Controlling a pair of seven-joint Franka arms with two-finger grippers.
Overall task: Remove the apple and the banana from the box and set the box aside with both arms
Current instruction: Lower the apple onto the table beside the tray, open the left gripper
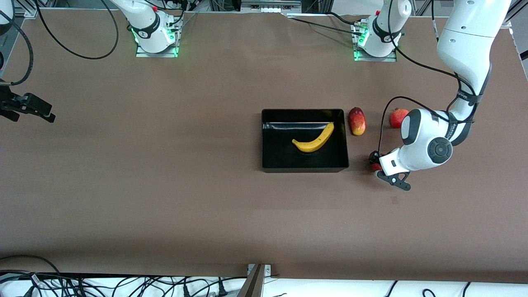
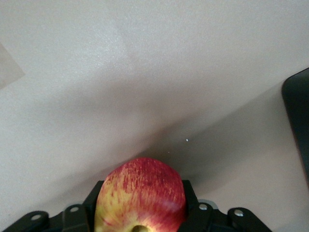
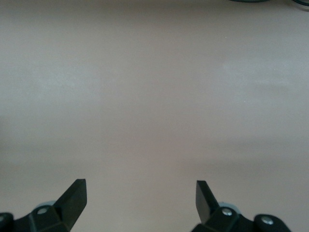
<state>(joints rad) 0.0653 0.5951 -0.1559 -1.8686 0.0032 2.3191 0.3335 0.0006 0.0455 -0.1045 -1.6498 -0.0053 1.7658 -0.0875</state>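
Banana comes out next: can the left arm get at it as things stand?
Probably not yet: the left gripper has the apple between its jaws, low beside the box. The banana itself lies uncovered.

Robotics lab bench

Two arm bases (image 1: 154,35) are seen bolted to a plain brown table (image 1: 165,185), with aluminium framing (image 1: 264,5) above them and loose black cables (image 1: 123,284) bundled along the table's near edge.

Even overhead light, soft shadows, glossy glare, blurry wrist views
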